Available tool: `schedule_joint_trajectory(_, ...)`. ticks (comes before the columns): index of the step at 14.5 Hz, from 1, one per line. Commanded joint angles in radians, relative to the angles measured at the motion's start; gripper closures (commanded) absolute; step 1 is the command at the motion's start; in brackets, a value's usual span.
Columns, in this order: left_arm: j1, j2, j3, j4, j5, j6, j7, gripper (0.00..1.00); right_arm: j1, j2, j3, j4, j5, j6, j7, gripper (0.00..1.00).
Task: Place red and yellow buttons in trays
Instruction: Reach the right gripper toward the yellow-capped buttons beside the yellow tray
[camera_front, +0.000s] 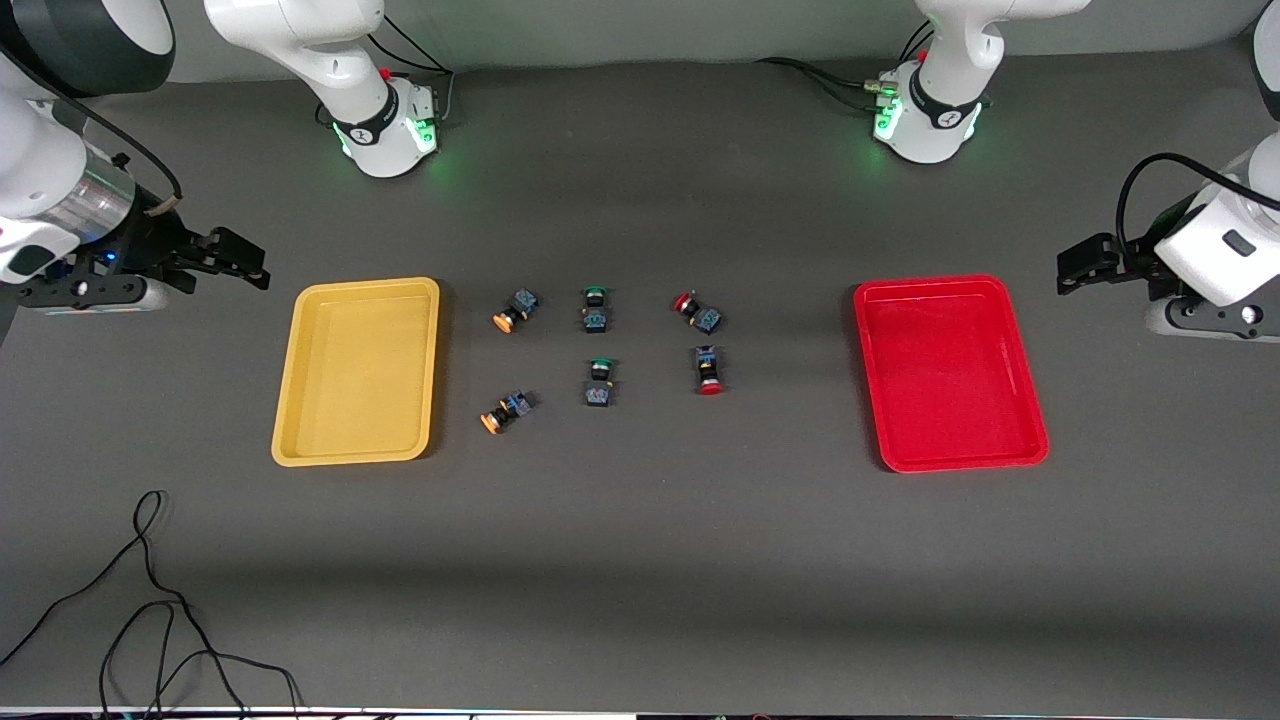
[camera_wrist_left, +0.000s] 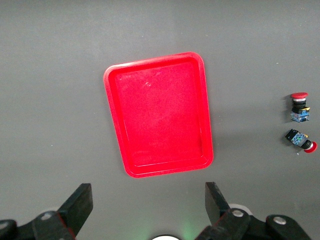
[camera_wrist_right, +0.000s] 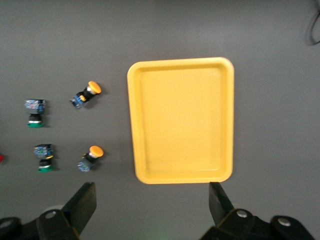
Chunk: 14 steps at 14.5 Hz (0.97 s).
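Observation:
The yellow tray (camera_front: 355, 370) lies toward the right arm's end and the red tray (camera_front: 948, 372) toward the left arm's end; both are empty. Between them lie two orange-yellow-capped buttons (camera_front: 515, 310) (camera_front: 505, 410) beside the yellow tray, and two red-capped buttons (camera_front: 697, 311) (camera_front: 709, 370) nearer the red tray. My right gripper (camera_front: 252, 266) is open and empty over bare table beside the yellow tray (camera_wrist_right: 182, 120); its wrist view shows both yellow buttons (camera_wrist_right: 86, 95) (camera_wrist_right: 90, 157). My left gripper (camera_front: 1075, 268) is open and empty over bare table beside the red tray (camera_wrist_left: 159, 114); its wrist view shows both red buttons (camera_wrist_left: 299, 106) (camera_wrist_left: 301, 140).
Two green-capped buttons (camera_front: 595, 308) (camera_front: 599, 382) lie in the middle column between the yellow and red ones. A black cable (camera_front: 150, 610) loops on the table near the front camera at the right arm's end. The arm bases (camera_front: 385, 125) (camera_front: 925, 115) stand along the back.

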Motion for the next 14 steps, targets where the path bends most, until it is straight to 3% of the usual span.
schedule_joint_trajectory(1,-0.004,-0.022,0.002,-0.011,0.002,-0.01,0.001,0.0,0.066,0.072,-0.001,0.007,0.032,0.019,0.161,0.0)
schedule_joint_trajectory(4,-0.004,-0.025,0.002,-0.008,0.002,-0.01,-0.001,0.0,0.148,0.153,-0.001,-0.021,0.039,0.081,0.324,0.0)
schedule_joint_trajectory(8,-0.001,-0.021,0.012,-0.001,-0.001,-0.008,0.007,0.0,0.274,0.149,-0.001,-0.259,0.068,0.42,0.531,0.0)
schedule_joint_trajectory(11,-0.007,-0.03,0.007,-0.004,-0.012,-0.022,-0.054,0.0,0.276,0.193,0.06,-0.32,0.069,0.525,0.651,0.0)
schedule_joint_trajectory(14,-0.027,-0.048,-0.014,-0.053,-0.07,-0.014,-0.234,0.0,0.307,0.235,0.094,-0.393,0.069,0.643,0.769,0.0)
